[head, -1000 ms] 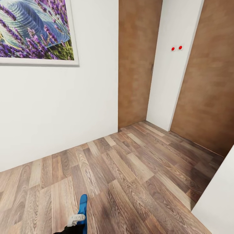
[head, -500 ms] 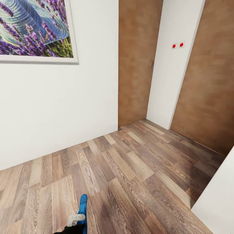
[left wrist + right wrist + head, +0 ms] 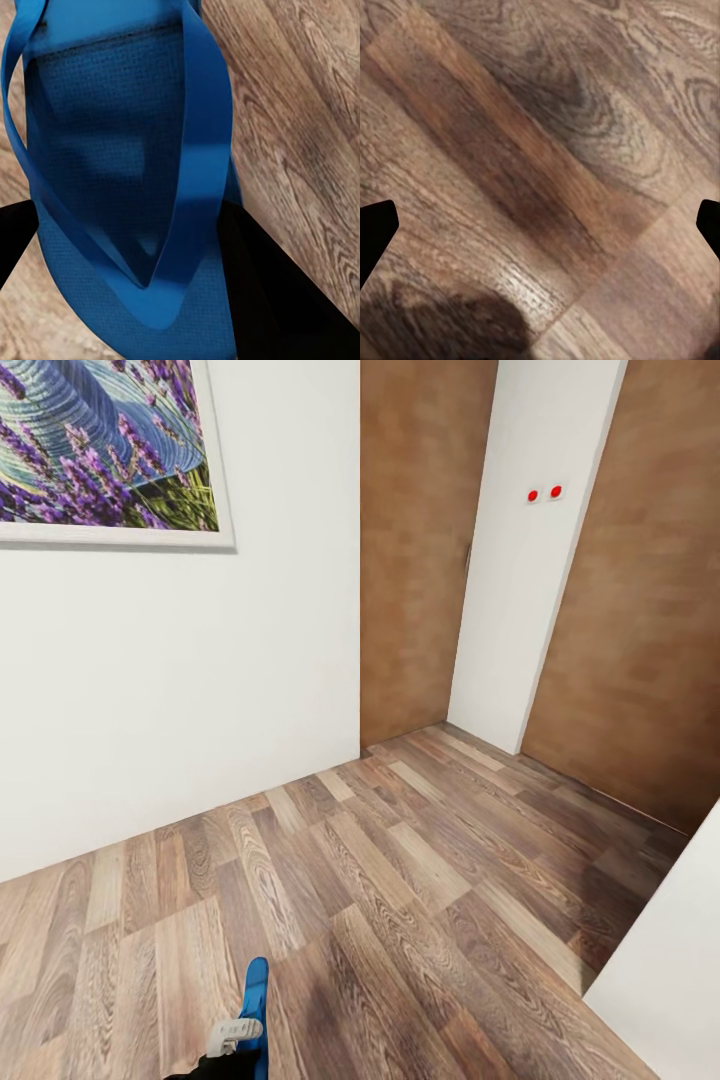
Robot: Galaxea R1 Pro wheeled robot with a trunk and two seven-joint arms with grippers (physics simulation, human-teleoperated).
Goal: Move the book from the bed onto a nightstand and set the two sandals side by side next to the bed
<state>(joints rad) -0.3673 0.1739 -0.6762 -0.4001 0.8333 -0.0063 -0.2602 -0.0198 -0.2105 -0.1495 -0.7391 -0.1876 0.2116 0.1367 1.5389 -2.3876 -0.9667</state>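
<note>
White walls and a wood-plank floor (image 3: 400, 880) make up the head view: a lavender picture (image 3: 105, 445) hangs at the upper left of the frame, two brown doors (image 3: 415, 550) stand at upper centre and right with a white wall section between them carrying two red dots (image 3: 544, 492), and a pale edge cuts the lower right corner. At the bottom edge, left of centre, the left gripper (image 3: 235, 1038) carries one blue sandal (image 3: 256, 1010), its end pointing up the frame. The left wrist view shows that sandal (image 3: 127, 187) close up, straps arched over the sole, with dark fingers (image 3: 270, 300) against both its sides, so the gripper is clamped on it. In the right wrist view the right gripper (image 3: 540, 225) has its fingertips (image 3: 375, 232) wide apart over bare floor, holding nothing.

The step in hand looks like carrying this sandal to the bed. Bed, book and second sandal are off-frame, so the next move calls for turning the base to find the bed, then setting the sandal down beside it.
</note>
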